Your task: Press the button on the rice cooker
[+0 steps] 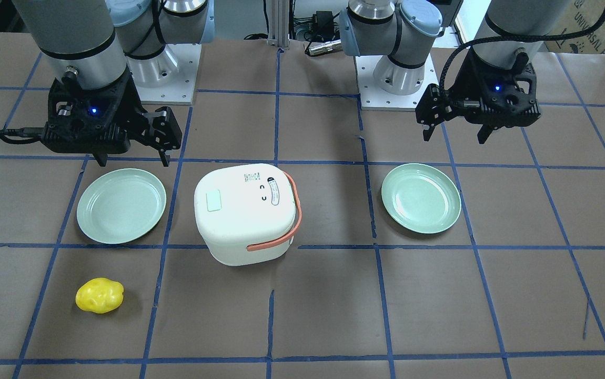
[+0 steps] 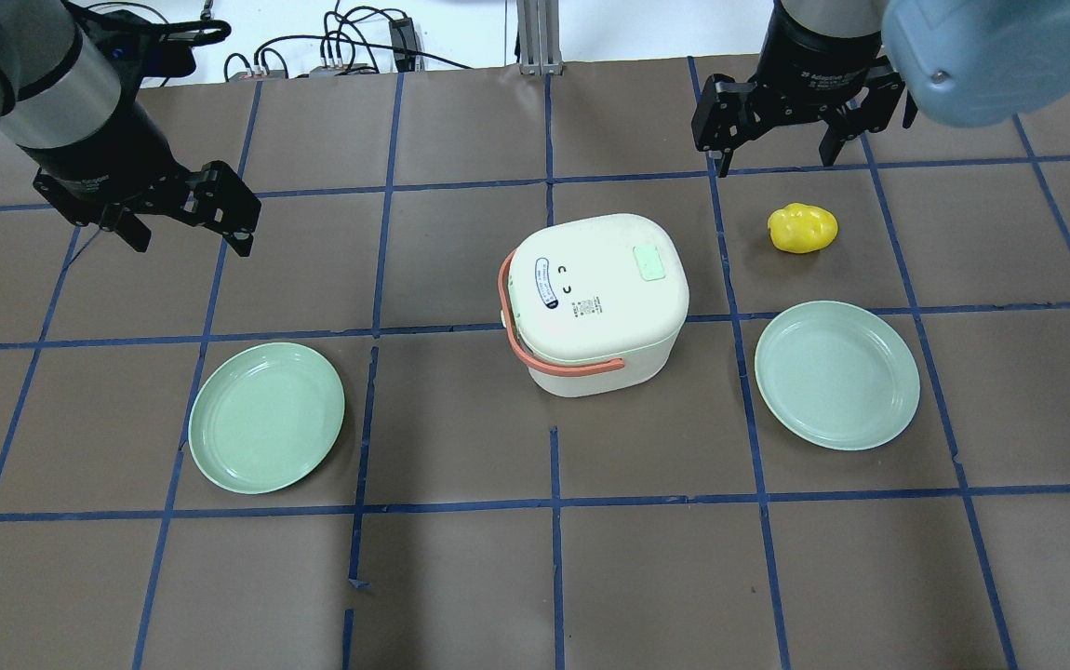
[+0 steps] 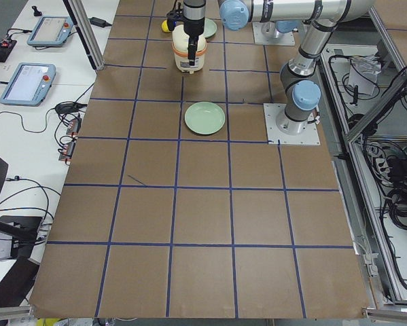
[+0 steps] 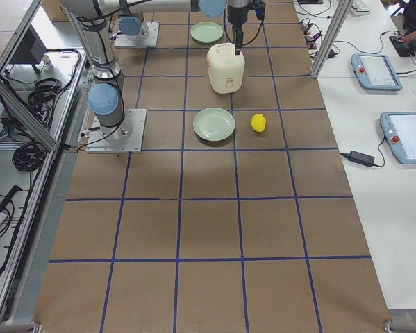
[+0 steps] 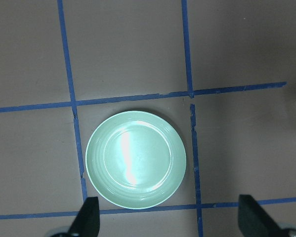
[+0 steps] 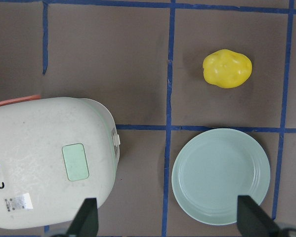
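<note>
The white rice cooker [image 1: 247, 213] with an orange handle stands mid-table, lid shut. A pale green button [image 1: 213, 201] sits on its lid and also shows in the overhead view [image 2: 651, 263] and the right wrist view [image 6: 75, 161]. My right gripper [image 1: 133, 158] is open and empty. It hovers beyond the cooker's button side, above the table between the green plate and the yellow object [image 2: 770, 158]. My left gripper [image 1: 455, 136] is open and empty, hovering far off on the cooker's handle side [image 2: 191, 240].
One green plate [image 2: 266, 416] lies on my left, below the left wrist camera [image 5: 136, 158]. Another green plate [image 2: 836, 374] lies on my right. A yellow lumpy object [image 2: 803, 228] lies near it and shows in the right wrist view [image 6: 227, 68].
</note>
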